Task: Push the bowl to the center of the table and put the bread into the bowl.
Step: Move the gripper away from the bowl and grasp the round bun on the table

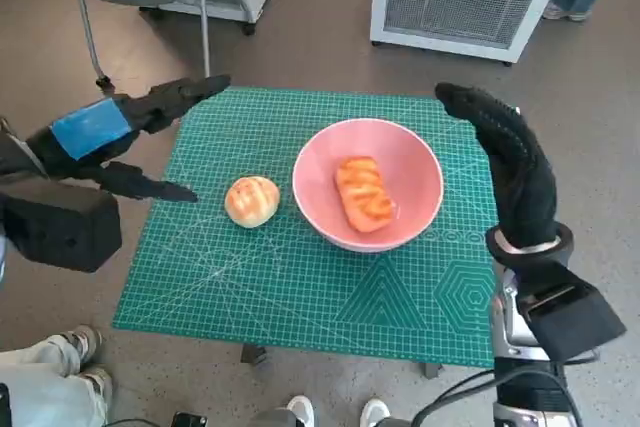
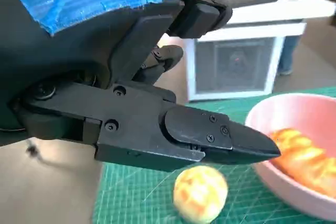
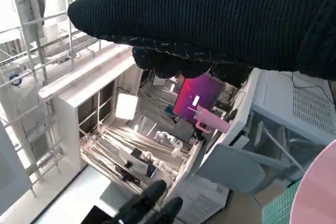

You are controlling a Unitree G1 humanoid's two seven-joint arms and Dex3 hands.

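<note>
You are working over the green cutting mat [image 1: 300, 287], which is covering the table. The pink bowl [image 1: 410, 152] is sitting near its middle, slightly toward your right, and is already holding a long glazed bread [image 1: 365, 193]. It is probably a light, stiff shell that is going to slide easily on the mat, so push low on its wall rather than at the rim. Your right hand [image 1: 512, 172] is standing flat and empty high above the mat's right edge, fingers extended. Your left hand [image 1: 130, 137] is hovering spread wide and empty at the mat's left edge. The round bun [image 1: 252, 201] is lying just left of the bowl; it is likely soft and crushable, so take it gently across its sides.
</note>
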